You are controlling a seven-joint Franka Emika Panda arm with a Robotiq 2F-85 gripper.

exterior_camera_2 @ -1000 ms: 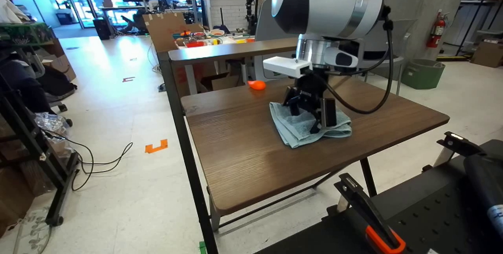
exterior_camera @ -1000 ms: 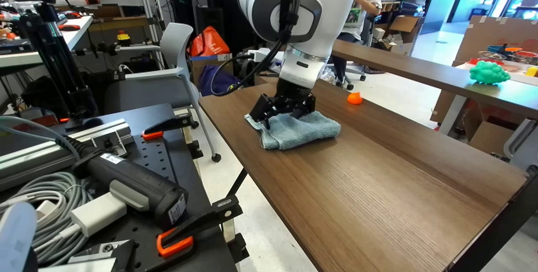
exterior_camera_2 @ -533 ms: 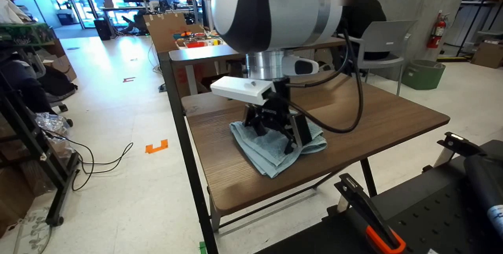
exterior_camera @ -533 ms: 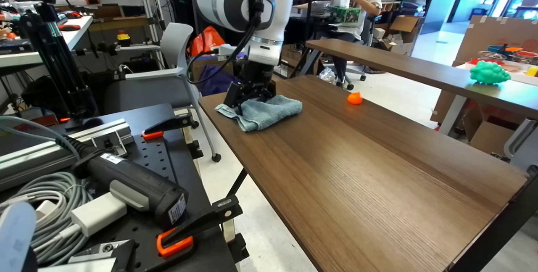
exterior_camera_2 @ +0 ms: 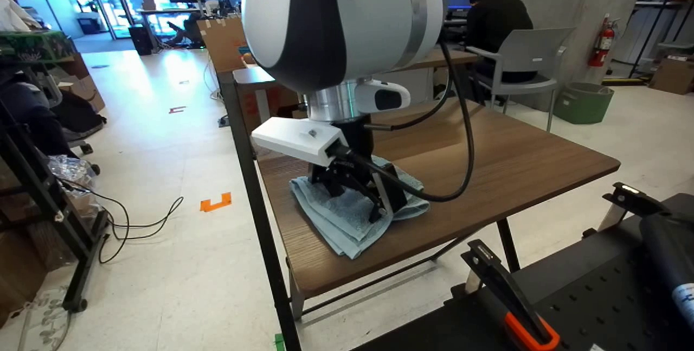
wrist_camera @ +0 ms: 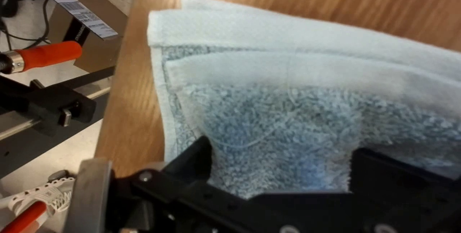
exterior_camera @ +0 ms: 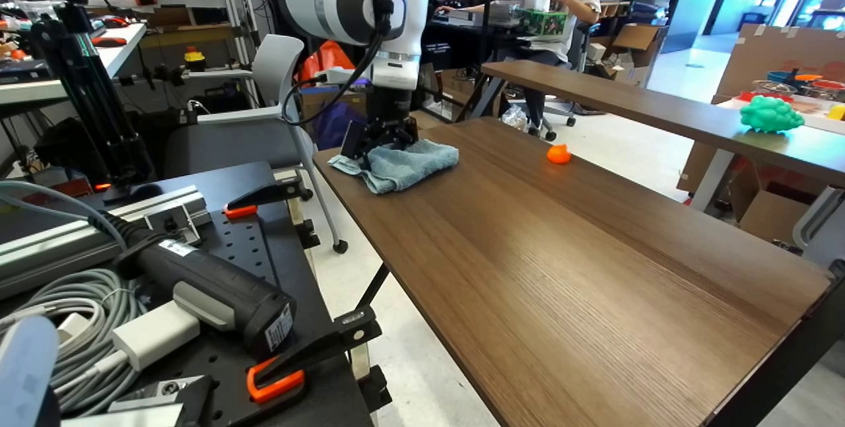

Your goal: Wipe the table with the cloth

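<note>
The dark brown wood-grain table [exterior_camera: 541, 268] shows in both exterior views [exterior_camera_2: 520, 145], and its edge shows in the wrist view [wrist_camera: 135, 117]. The light blue-grey cloth [exterior_camera: 422, 166] lies folded and rumpled near one end of the table, close to the long edge, also in an exterior view [exterior_camera_2: 347, 226]. My gripper [exterior_camera: 383, 151] points down onto the cloth, also in an exterior view [exterior_camera_2: 355, 202]. In the wrist view the fingers [wrist_camera: 281, 150] stand wide apart, with cloth [wrist_camera: 273, 114] spread flat between and under them. The fingertips' undersides are hidden.
A small orange object [exterior_camera: 558, 154] sits near the table's far edge. A raised brown shelf [exterior_camera: 634, 107] with a green lumpy object [exterior_camera: 771, 114] runs behind. A black cart [exterior_camera: 244, 242] with orange-handled clamps [exterior_camera: 284, 381] stands beside the table. A grey chair [exterior_camera: 244, 127] is near the table's end.
My gripper and the cloth have slid together along the table, left and away in one exterior picture, left and nearer in another. The fingers stay on the cloth. The orange object has not moved.
</note>
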